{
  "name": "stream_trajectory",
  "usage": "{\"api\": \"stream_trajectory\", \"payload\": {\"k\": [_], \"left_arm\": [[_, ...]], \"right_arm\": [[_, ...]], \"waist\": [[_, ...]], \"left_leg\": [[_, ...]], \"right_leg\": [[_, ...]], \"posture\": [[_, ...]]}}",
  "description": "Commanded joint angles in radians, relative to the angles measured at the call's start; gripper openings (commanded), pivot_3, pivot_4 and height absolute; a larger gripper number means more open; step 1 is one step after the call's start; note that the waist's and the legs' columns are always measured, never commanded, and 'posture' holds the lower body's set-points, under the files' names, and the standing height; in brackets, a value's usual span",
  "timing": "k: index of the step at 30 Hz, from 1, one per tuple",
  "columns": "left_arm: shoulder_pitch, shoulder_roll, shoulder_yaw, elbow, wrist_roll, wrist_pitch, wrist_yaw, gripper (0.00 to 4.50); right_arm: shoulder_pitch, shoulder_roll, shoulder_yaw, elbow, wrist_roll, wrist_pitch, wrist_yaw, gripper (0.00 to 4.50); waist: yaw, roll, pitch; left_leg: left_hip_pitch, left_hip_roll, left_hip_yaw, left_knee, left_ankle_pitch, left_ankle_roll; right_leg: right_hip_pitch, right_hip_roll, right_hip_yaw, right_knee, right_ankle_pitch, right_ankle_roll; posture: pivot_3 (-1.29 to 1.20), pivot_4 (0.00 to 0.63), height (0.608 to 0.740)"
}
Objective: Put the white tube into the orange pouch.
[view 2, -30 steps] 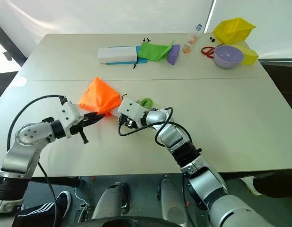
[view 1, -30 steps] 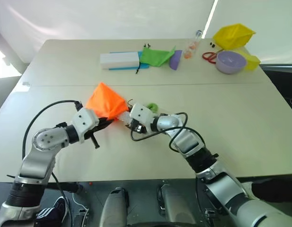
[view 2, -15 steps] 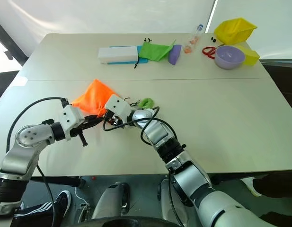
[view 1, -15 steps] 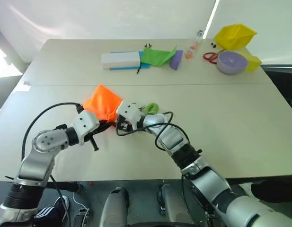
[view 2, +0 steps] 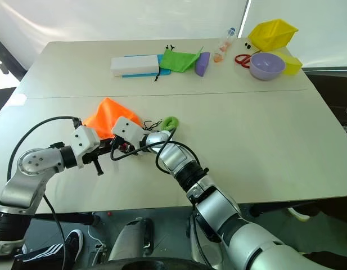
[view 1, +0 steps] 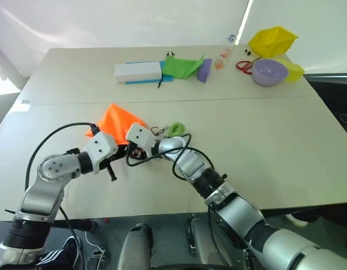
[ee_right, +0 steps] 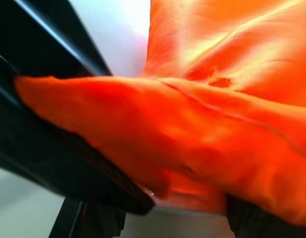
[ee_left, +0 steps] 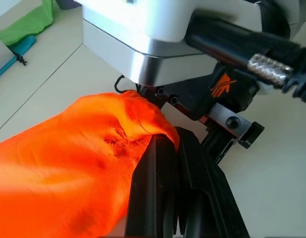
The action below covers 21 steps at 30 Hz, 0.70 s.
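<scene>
Orange fabric of the orange pouch (view 1: 118, 120) is pinched between the pressed-together fingers of my left hand (view 1: 121, 153) (at its gathered mouth). My right hand (view 1: 134, 151) sits just beside it, against the same mouth; its fingers are partly spread, but I cannot tell where the white tube is.
</scene>
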Motion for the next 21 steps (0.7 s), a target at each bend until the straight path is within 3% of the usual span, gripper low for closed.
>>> {"api": "stream_trajectory", "payload": {"k": [1,4,6,10,21], "left_arm": [[0.006,0.01,0.019,-0.018,-0.01,-0.006,-0.003,0.0],[0.018,0.009,0.018,-0.025,-0.008,-0.005,-0.001,0.0],[0.02,0.007,0.016,-0.026,-0.006,-0.007,0.002,0.0],[0.027,0.007,0.022,-0.015,-0.001,-0.015,0.006,0.0],[0.032,0.023,0.039,0.039,0.003,-0.056,-0.002,0.0]], "right_arm": [[-0.042,0.044,-0.019,0.014,0.017,-0.055,-0.002,1.84],[-0.042,0.067,-0.046,0.021,0.038,-0.047,-0.003,1.84],[-0.034,0.073,-0.052,0.008,0.058,-0.023,0.019,2.86],[-0.012,0.056,-0.032,-0.045,0.065,-0.009,0.059,4.42],[0.09,-0.197,-0.011,-0.36,0.074,0.082,0.253,4.42]], "waist": [[0.0,0.0,0.0],[0.001,0.0,0.0],[0.001,0.0,0.0],[0.001,0.0,0.0],[0.004,0.0,0.0]], "left_leg": [[0.0,0.0,0.0,0.0,0.0,0.0],[0.0,0.0,0.0,0.0,0.0,0.0],[0.0,0.0,0.0,0.0,0.0,0.0],[0.0,0.0,0.0,0.0,0.0,0.0],[0.0,-0.001,0.0,0.0,0.0,0.0]], "right_leg": [[0.0,0.0,0.0,0.0,0.0,0.0],[0.0,0.0,0.0,0.0,0.0,0.0],[0.0,0.0,0.0,0.0,0.0,0.0],[0.0,0.0,0.0,0.0,0.0,0.0],[0.0,-0.002,0.0,-0.001,0.0,0.0]], "posture": [[0.0,0.15,0.74],[0.0,0.15,0.74],[0.0,0.15,0.74],[0.0,0.15,0.74],[0.0,0.15,0.74]]}}
